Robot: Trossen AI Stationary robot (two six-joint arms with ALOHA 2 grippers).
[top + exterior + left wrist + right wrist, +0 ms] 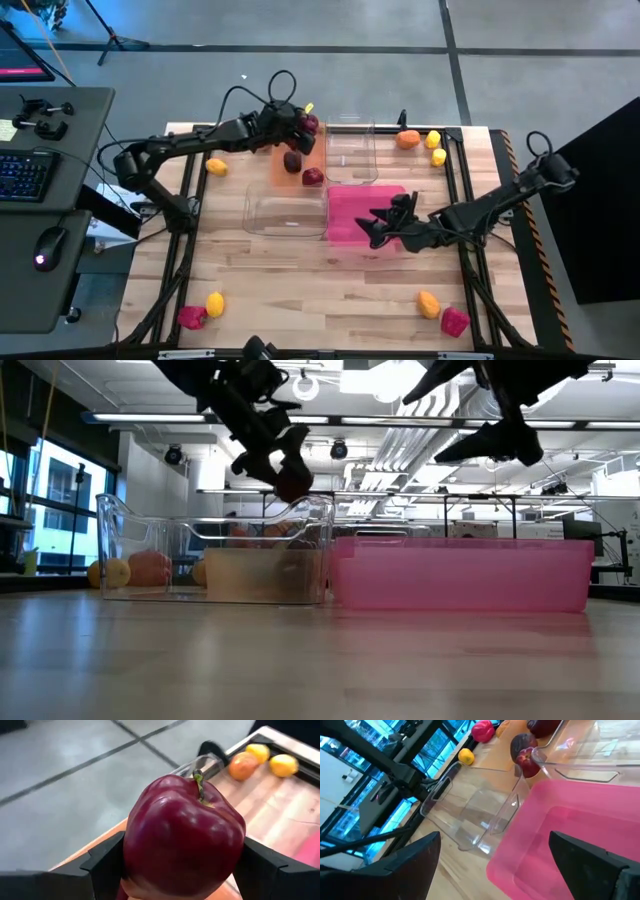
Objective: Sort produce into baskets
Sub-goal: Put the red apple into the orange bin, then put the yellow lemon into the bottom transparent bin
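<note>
My left gripper [303,124] is shut on a dark maroon apple [185,840], above the far end of the translucent orange bin [284,172]. Three more maroon pieces [292,160] [313,176] lie in that bin. My right gripper [384,226] hangs open and empty above the pink bin [345,205], which shows in the right wrist view [570,830] between the fingers. One clear bin [351,152] stands beyond the pink one. Another clear bin [285,213] stands to its left. My left gripper pinches the apple by its two opposite sides [131,851] between the two fingers [102,865]. The stem [199,782] points away from the wrist. In the low view the fingers slant down, and the apple [293,482] hangs at their ends, clear of the bin.
Loose produce lies on the table. There is a yellow piece [216,166] at the left, and an orange [407,139] and two yellow [433,139] [438,157] at the far right. At the near left lie yellow [214,303] and pink-red [192,317] pieces; at the near right, orange [429,303] and pink-red [455,321]. Black frame rails [462,190] run along the sides.
</note>
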